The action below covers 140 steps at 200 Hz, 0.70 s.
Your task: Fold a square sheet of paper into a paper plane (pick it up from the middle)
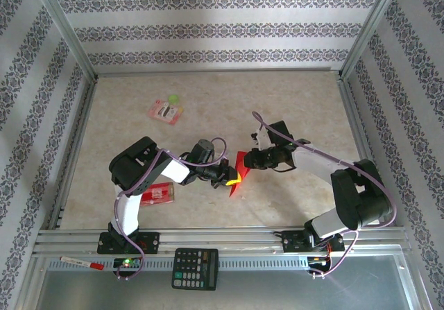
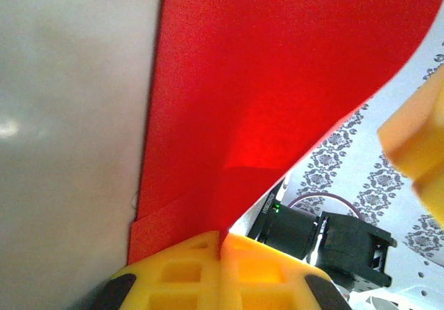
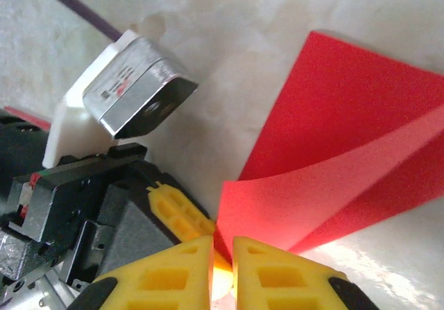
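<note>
table (image 1: 208, 95): beige, patterned walls around | left hand (image 1: 233, 180): mid-table, yellow tips clamped on red sheet of paper (image 1: 239, 166) | sheet: raised, standing on edge between both hands | right hand (image 1: 248, 160): at sheet's upper right edge | pink packet (image 1: 166, 110): far left | red packet (image 1: 159, 193): under left arm | calculator (image 1: 195, 268): on near rail

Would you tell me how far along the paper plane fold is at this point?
Done: paper raised and bent over itself. In hand: left end effector pinches it; right end effector sits at its corner, grip unclear. Left: remaining folds; no dart shape yet.
</note>
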Each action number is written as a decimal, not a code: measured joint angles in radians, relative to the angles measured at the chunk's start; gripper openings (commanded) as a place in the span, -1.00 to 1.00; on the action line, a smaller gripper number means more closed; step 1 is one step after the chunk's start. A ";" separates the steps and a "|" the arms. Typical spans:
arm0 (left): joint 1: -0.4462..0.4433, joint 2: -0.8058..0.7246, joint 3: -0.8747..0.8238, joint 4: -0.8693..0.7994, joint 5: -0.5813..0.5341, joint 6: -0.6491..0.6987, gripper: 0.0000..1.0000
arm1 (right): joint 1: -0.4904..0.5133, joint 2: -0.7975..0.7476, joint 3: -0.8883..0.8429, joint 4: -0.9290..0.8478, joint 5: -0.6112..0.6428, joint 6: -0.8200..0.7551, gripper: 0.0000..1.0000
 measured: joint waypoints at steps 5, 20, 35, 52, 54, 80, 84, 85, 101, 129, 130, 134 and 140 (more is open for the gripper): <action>0.000 0.000 -0.002 0.005 0.000 -0.006 -1.00 | 0.005 0.006 0.000 0.002 -0.003 0.000 -0.71; 0.000 0.000 -0.005 0.022 0.000 -0.021 -1.00 | 0.016 0.027 0.000 0.006 -0.008 0.000 -0.72; 0.000 0.000 -0.009 0.036 0.000 -0.030 -1.00 | 0.019 0.049 0.000 0.011 -0.011 0.000 -0.72; 0.000 0.003 -0.015 0.045 0.000 -0.038 -1.00 | 0.021 0.075 0.001 0.018 -0.014 0.000 -0.73; 0.000 0.004 -0.016 0.047 0.000 -0.038 -1.00 | 0.021 0.077 0.002 0.019 -0.014 0.001 -0.73; 0.000 0.008 -0.016 0.053 0.000 -0.042 -1.00 | 0.021 0.109 0.011 0.022 -0.014 0.000 -0.73; 0.000 0.008 -0.016 0.053 0.000 -0.042 -1.00 | 0.021 0.113 0.014 0.023 -0.015 0.000 -0.73; 0.000 0.008 -0.016 0.053 0.000 -0.042 -1.00 | 0.021 0.113 0.014 0.024 -0.014 0.000 -0.73; 0.000 0.008 -0.016 0.053 0.000 -0.042 -1.00 | 0.021 0.124 0.020 0.027 -0.014 0.000 -0.73; 0.000 0.008 -0.016 0.053 0.000 -0.042 -1.00 | 0.021 0.146 0.028 0.029 -0.009 0.000 -0.73; 0.000 0.008 -0.016 0.053 0.000 -0.042 -1.00 | 0.021 0.146 0.028 0.029 -0.009 0.000 -0.73; 0.000 0.008 -0.016 0.053 -0.001 -0.042 -1.00 | 0.021 0.149 0.029 0.029 -0.008 0.000 -0.74; 0.000 0.008 -0.016 0.053 -0.001 -0.042 -1.00 | 0.021 0.152 0.029 0.029 -0.006 -0.001 -0.74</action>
